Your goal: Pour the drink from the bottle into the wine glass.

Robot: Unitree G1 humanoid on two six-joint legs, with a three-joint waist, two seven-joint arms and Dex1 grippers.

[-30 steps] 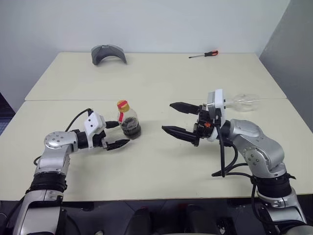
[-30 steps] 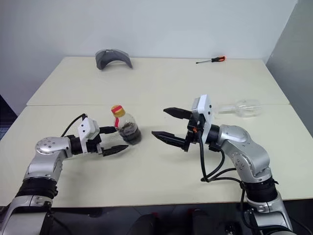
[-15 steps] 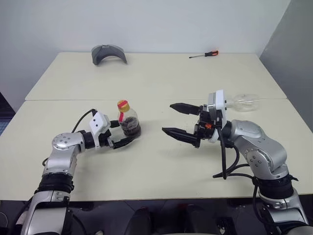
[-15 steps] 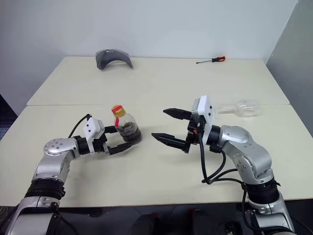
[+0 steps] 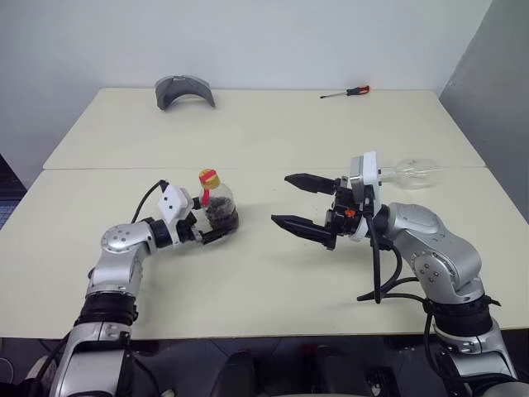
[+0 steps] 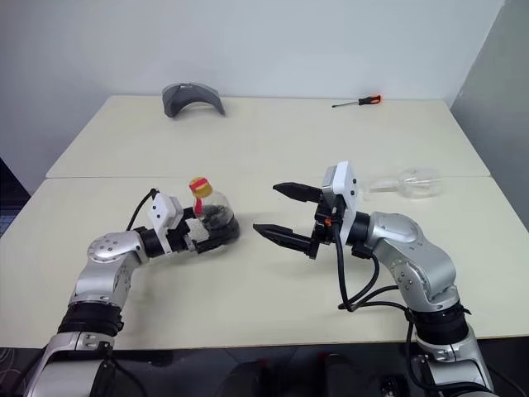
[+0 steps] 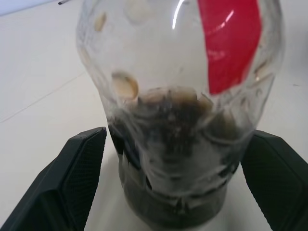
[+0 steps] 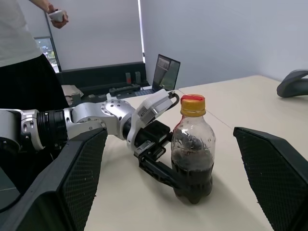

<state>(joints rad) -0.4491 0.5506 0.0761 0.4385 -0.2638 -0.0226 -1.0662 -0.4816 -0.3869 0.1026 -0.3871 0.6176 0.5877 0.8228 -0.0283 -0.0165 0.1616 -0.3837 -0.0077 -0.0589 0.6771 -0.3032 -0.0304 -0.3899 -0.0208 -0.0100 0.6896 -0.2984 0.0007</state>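
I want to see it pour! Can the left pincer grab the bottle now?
Probably yes. The left pincer is open with one finger on each side of the bottle, which stands upright on the table with nothing between them.

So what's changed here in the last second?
The left pincer slid in toward the bottle and now brackets its lower body, fingers open, no grip yet. The bottle, the right pincer, open in mid-air, and the glass lying on its side stayed put.

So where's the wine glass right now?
The wine glass lies on its side toward the table's right edge, just behind the right gripper, far from the bottle.
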